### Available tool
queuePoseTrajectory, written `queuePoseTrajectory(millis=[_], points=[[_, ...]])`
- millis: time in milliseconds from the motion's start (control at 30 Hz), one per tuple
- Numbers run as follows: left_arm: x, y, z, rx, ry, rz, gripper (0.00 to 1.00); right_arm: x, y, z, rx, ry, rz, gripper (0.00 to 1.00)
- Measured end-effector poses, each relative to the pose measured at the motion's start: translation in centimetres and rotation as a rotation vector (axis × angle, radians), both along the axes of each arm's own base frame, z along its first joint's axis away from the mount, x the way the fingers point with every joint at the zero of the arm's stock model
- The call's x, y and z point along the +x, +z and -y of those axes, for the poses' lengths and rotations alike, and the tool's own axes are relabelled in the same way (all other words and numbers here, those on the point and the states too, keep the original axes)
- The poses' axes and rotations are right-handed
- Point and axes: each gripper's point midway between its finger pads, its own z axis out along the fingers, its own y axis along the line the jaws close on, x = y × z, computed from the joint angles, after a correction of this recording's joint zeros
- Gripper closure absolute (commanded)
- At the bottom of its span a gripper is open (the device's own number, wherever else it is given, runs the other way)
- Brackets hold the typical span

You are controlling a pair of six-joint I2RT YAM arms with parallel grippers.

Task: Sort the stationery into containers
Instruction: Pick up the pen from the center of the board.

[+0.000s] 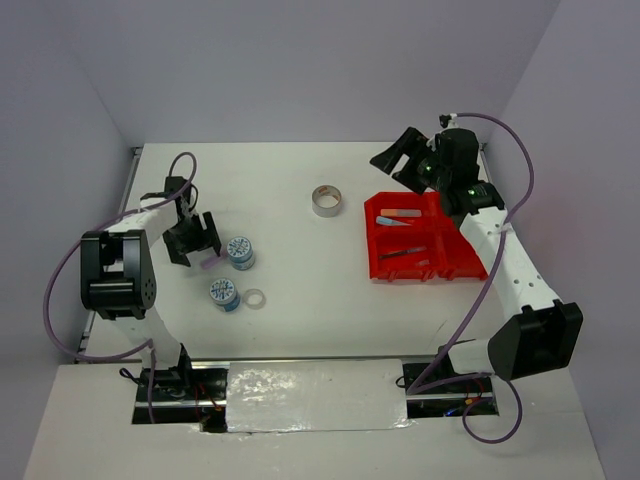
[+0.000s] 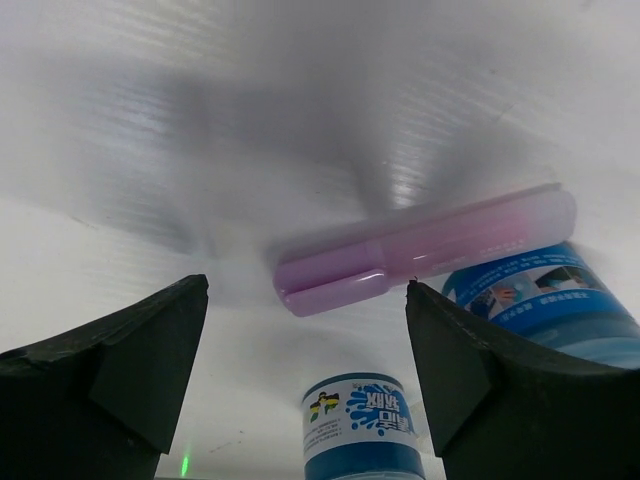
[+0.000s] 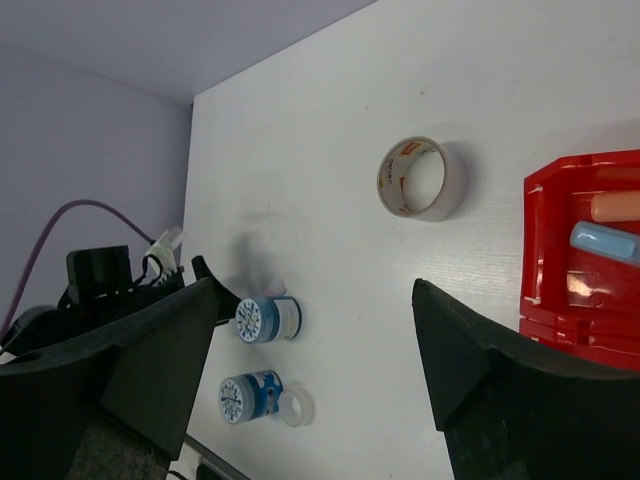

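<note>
A lilac marker (image 2: 420, 250) lies on the table just ahead of my left gripper (image 2: 305, 340), whose jaws stand open and empty; it also shows in the top view as the lilac marker (image 1: 209, 263) beside the left gripper (image 1: 192, 240). Two blue-white jars (image 1: 239, 252) (image 1: 224, 293) and a clear tape ring (image 1: 254, 298) sit close by. The grey tape roll (image 1: 326, 200) stands mid-table. The red bin (image 1: 420, 238) holds a light-blue marker (image 3: 605, 242), an orange marker (image 3: 615, 205) and thin pens (image 1: 400, 254). My right gripper (image 1: 405, 160) hangs open and empty above the bin's far edge.
Pale lilac walls close the table at the back and both sides. The left arm's purple cable (image 1: 60, 280) loops along the left edge. A foil-covered strip (image 1: 315, 395) runs between the two arm bases at the near edge.
</note>
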Motion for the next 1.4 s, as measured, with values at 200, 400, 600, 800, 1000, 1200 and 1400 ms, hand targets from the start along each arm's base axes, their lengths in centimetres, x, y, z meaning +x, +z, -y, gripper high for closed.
queuePoseTrajectory(millis=[200, 400, 600, 800, 1000, 1200, 1400], points=[[1.5, 0.5, 1.1, -0.059, -0.048, 0.069, 0.09, -0.5, -0.7, -0.6, 0.009, 0.037, -0.018, 0.13], [1.8, 0.6, 1.4, -0.069, -0.078, 0.087, 0.11, -0.8, -0.4, -0.8, 0.017, 0.053, -0.012, 0.13], [1.8, 0.3, 1.6, -0.058, -0.092, 0.082, 0.14, -1.1, 0.1, -0.9, 0.024, 0.065, 0.001, 0.12], [1.2, -0.8, 2.3, -0.021, -0.122, 0.042, 0.14, -1.2, 0.2, -1.1, 0.032, 0.076, 0.000, 0.12], [0.9, -1.3, 2.0, 0.008, -0.112, 0.030, 0.26, -1.3, 0.3, -1.4, 0.039, 0.086, 0.005, 0.11], [0.8, -1.7, 1.4, 0.089, -0.097, 0.013, 0.45, -1.3, 0.7, -1.7, 0.051, 0.096, 0.015, 0.11], [0.8, -1.8, 1.1, 0.108, -0.075, -0.001, 1.00, -1.4, 0.8, -2.0, 0.060, 0.109, 0.013, 0.10]])
